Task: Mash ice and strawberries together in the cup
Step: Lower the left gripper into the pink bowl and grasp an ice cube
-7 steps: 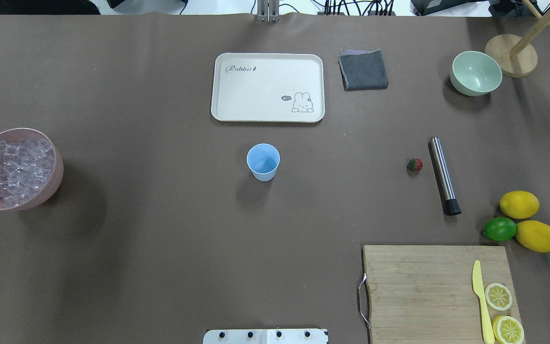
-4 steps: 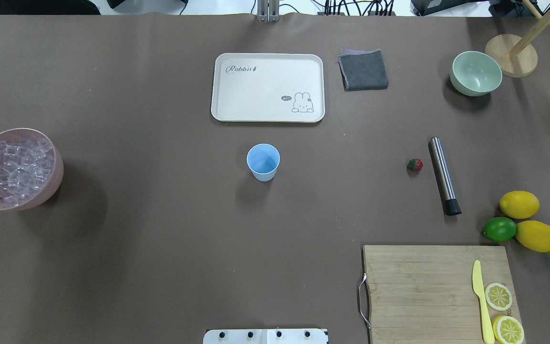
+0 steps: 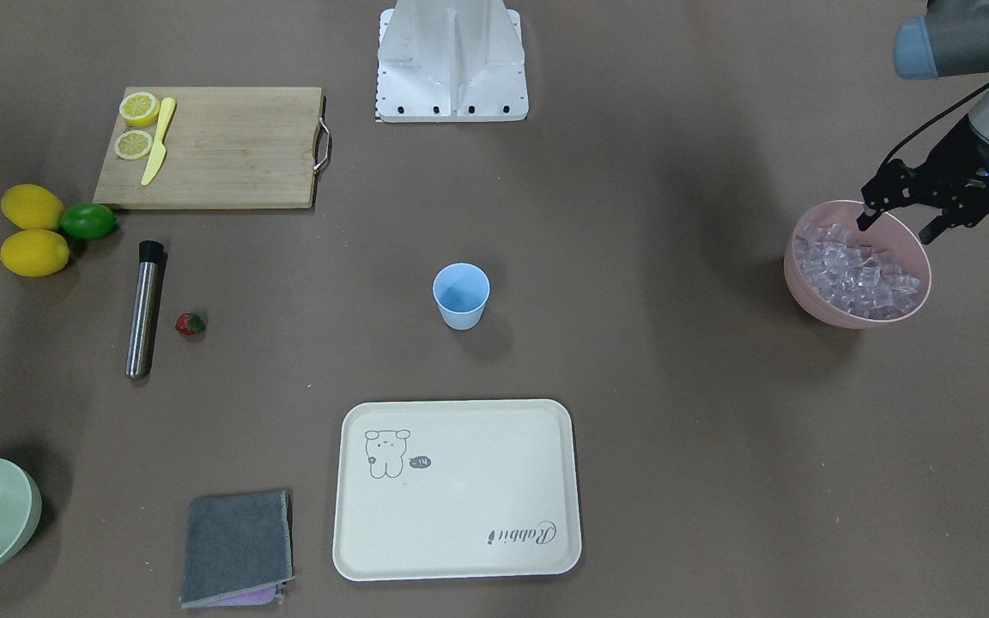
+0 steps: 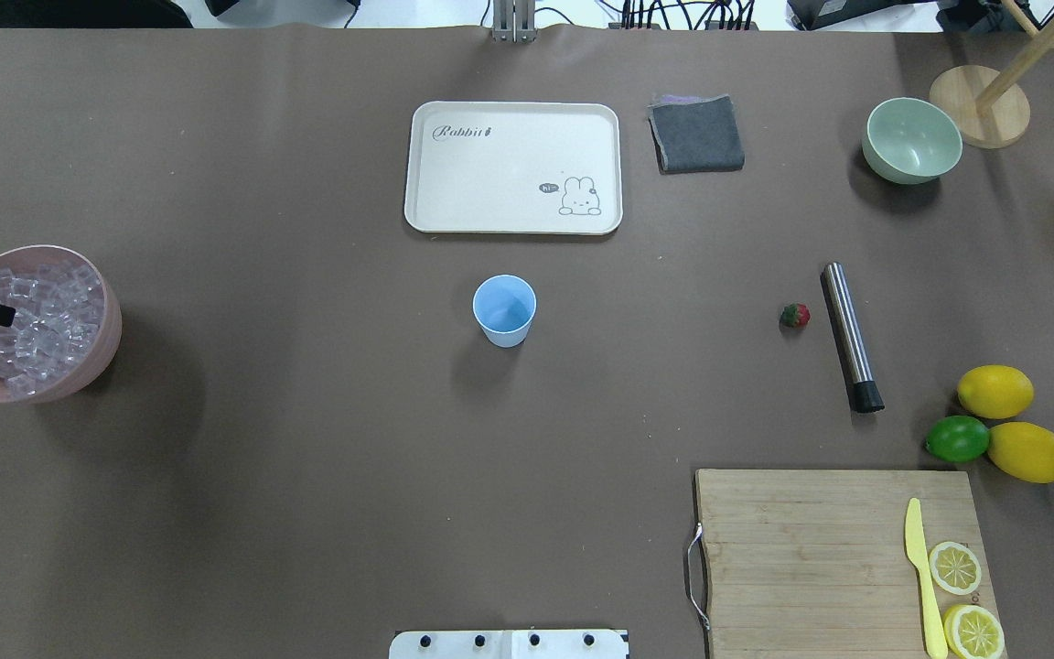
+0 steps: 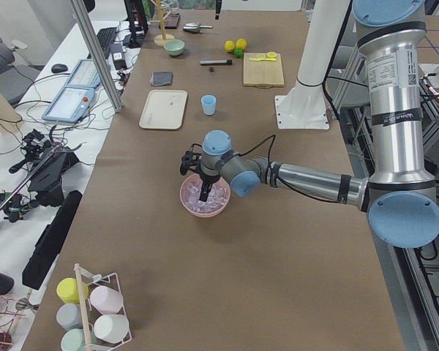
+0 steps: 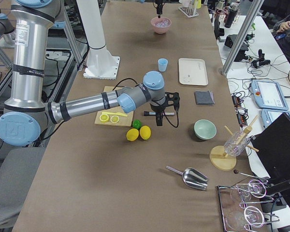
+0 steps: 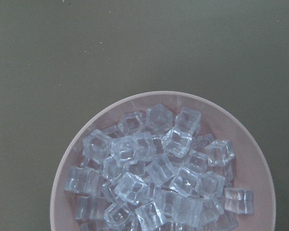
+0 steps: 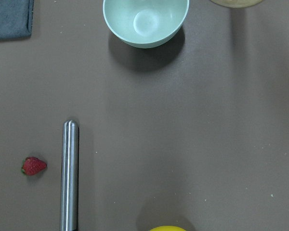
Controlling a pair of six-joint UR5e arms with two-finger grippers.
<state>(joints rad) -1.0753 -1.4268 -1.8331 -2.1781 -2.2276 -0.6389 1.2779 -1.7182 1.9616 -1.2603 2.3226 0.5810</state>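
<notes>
The ice (image 7: 159, 178) lay heaped in a pink bowl (image 7: 258, 166) directly beneath the left tool (image 3: 896, 225). The cubes were tumbled at all angles, so none offered a long axis to line up with. The tool's fingers were spread wide and held nothing. Both fingertips hung over the bowl.

The cup (image 4: 504, 309) stood upright, mouth up and apparently empty, well away from that tool and roughly between the two arms. The strawberry (image 4: 794, 316) lay on its side on the bench (image 4: 307, 476), near the right tool (image 6: 159, 120). Its leafy cap pointed away from a steel muddler (image 4: 847, 334) just beside it and its red tip pointed toward the muddler, so its long axis ran across the muddler's length.

The right tool was spread wide too.

Judging from the empty cup, the task was at its first step, fetching ice. The next move likely called for lowering the left tool to the heap. It would then have to close on one proud cube, which could slip, and carry it across to the cup.
</notes>
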